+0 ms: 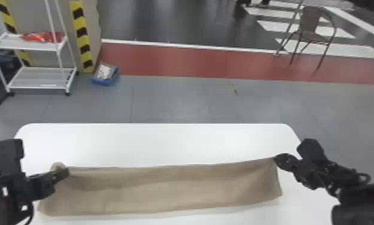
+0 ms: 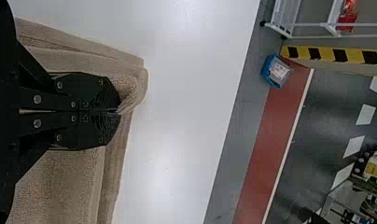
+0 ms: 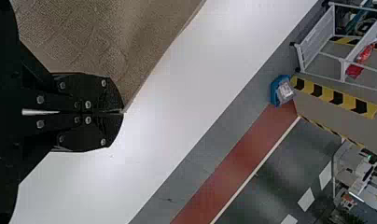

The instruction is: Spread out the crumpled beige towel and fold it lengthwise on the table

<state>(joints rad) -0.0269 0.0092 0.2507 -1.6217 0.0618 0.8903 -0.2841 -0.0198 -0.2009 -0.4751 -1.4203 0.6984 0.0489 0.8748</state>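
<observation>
There are two grippers (image 1: 65, 173); one towel (image 1: 171, 191), table (image 1: 153, 143), chair (image 1: 310, 22) and rack (image 1: 24, 47).

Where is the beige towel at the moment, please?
In the head view, the beige towel stretches across the near part of the white table, its far corners at the left gripper and the right gripper.

From the head, looks forward and down over the table (image 1: 153, 140) from farther back, reaching across the floor (image 1: 177, 98) to the chair (image 1: 310, 19). From the left wrist, looks forward past the table's far edge, close behind the left gripper (image 1: 64, 174). From the right wrist, looks forward and leftward, equally close behind the right gripper (image 1: 278, 159). Shared by all three: part of the table, the cart (image 1: 24, 46) and the blue bin (image 1: 103, 81). Shown sideways in both wrist views.
</observation>
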